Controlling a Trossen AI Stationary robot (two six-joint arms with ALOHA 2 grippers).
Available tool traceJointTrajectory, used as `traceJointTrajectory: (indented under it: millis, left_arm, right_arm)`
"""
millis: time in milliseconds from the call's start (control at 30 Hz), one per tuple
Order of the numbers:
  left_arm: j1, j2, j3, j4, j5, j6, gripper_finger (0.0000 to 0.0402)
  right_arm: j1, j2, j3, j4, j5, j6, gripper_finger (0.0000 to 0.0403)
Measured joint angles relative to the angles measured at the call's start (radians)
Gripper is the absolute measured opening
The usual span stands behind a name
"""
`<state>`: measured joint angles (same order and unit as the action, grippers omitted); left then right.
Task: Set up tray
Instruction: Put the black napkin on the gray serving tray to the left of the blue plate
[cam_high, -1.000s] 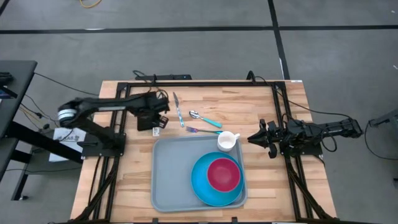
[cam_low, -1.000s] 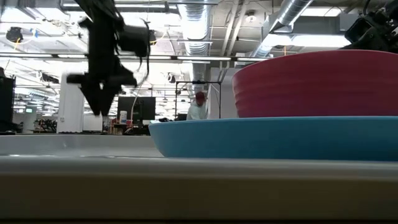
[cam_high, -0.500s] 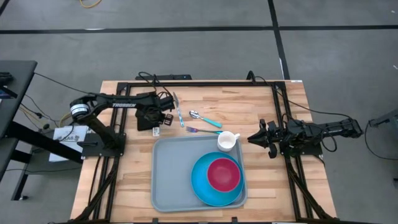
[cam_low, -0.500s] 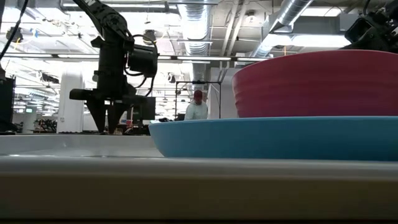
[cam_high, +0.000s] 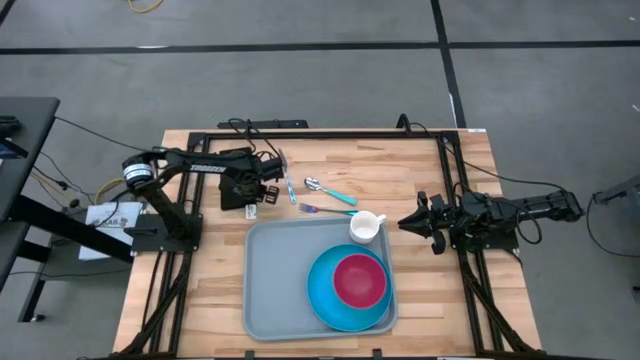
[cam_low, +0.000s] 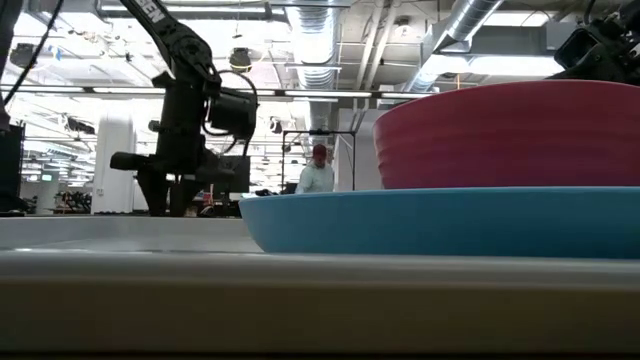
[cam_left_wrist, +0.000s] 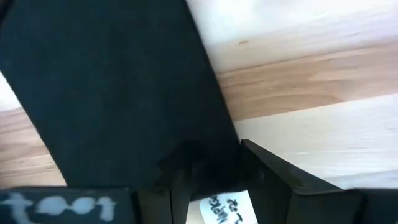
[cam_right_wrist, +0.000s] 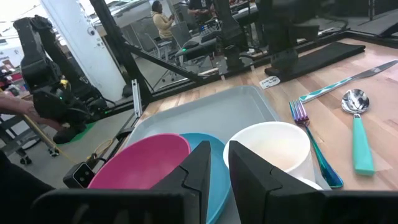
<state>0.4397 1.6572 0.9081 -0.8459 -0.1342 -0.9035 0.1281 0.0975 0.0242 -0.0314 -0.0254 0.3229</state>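
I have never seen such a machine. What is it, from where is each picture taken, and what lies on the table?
Two robot arms work at a wooden table. One camera looks straight down, one sits at table height, and one rides on each wrist. The grey-blue tray holds a blue plate, a pink bowl and a white cup. Beside it lie a knife, spoon and fork. The left gripper is low over a black napkin. The right gripper waits, holding nothing.
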Motion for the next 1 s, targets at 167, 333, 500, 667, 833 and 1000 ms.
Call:
traceJointTrajectory:
  millis: [167,333,500,667,833,1000]
  left_arm:
    - [0.001,0.059,0.006,0.001,0.039,0.022,0.0123]
    - [0.0,0.082,0.007,0.005,0.037,0.037,0.0122]
    - [0.002,0.084,0.007,0.011,0.037,0.072,0.0081]
    - [0.002,0.085,0.006,0.01,0.037,0.112,0.0011]
    - [0.004,0.09,0.022,-0.041,0.048,0.172,0.0006]
    - [0.032,0.092,0.079,-0.191,0.096,0.264,0.0003]
  right_arm:
    - [0.0,0.0,0.0,0.0,0.0,0.0,0.0051]
    - [0.0,0.0,0.0,0.0,0.0,0.0,0.0051]
    - [0.0,0.0,0.0,0.0,0.0,0.0,0.0051]
    - [0.0,0.0,0.0,0.0,0.0,0.0,0.0051]
    - [0.0,0.0,0.0,0.0,0.0,0.0,0.0051]
    - [0.0,0.0,0.0,0.0,0.0,0.0,0.0051]
